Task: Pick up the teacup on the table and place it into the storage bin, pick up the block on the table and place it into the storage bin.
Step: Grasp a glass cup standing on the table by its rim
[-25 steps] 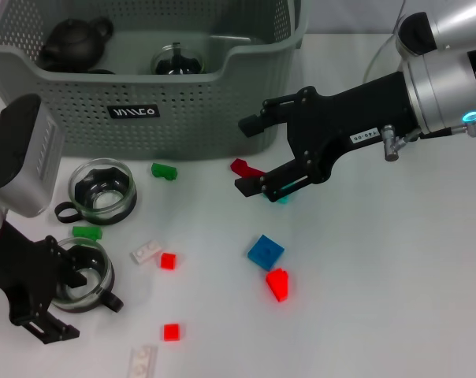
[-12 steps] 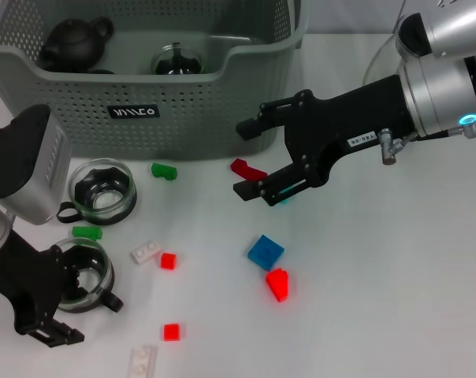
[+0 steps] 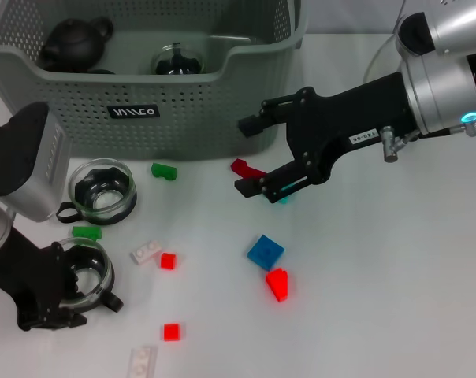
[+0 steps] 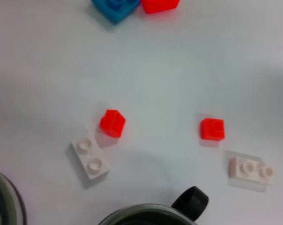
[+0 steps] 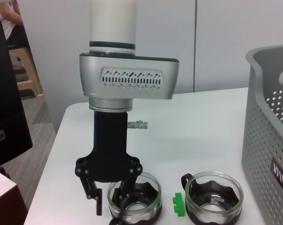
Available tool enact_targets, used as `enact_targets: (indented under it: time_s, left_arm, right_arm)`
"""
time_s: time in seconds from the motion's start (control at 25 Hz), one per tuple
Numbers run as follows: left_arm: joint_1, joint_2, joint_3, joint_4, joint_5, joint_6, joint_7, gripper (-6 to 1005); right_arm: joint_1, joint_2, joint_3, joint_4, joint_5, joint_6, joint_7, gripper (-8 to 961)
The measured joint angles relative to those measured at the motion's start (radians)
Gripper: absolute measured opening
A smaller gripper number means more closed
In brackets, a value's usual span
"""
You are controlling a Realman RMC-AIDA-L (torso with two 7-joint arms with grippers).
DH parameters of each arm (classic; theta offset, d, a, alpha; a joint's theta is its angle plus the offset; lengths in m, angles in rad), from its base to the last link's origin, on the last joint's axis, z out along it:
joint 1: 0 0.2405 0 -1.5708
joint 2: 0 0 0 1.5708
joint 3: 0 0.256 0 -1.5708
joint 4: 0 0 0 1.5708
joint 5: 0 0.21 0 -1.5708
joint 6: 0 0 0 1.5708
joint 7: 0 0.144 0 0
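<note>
The left gripper (image 3: pixel 76 295) straddles the rim of the near teacup (image 3: pixel 87 272), one finger inside, fingers spread, not yet clamped. The right gripper (image 3: pixel 250 156) hovers wide open and empty beside the bin (image 3: pixel 183 118), which holds a dark teapot (image 3: pixel 74 39) and a glass cup (image 3: pixel 176 61). A second teacup (image 3: pixel 104 189) and red block (image 3: pixel 246 168) lie before the bin.

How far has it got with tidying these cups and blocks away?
Partly done: a glass cup and a dark teapot already sit in the storage bin. The left gripper is around a teacup on the table; the right gripper hangs open over a red block. Another teacup and scattered blocks remain.
</note>
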Motion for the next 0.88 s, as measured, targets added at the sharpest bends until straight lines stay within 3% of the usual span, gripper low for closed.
enact_targets:
  time_s: [0.44, 0.88]
  left_arm:
    - [0.013, 0.001, -0.003, 0.004, -0.003, -0.022, 0.001, 88]
    - [0.021, 0.006, -0.080, 0.086, -0.036, 0.095, 0.006, 78]
  right_arm:
    - [-0.002, 0.000, 0.000, -0.006, 0.000, -0.003, 0.000, 928]
    - [-0.004, -0.003, 0.000, -0.007, 0.000, -0.007, -0.003, 927]
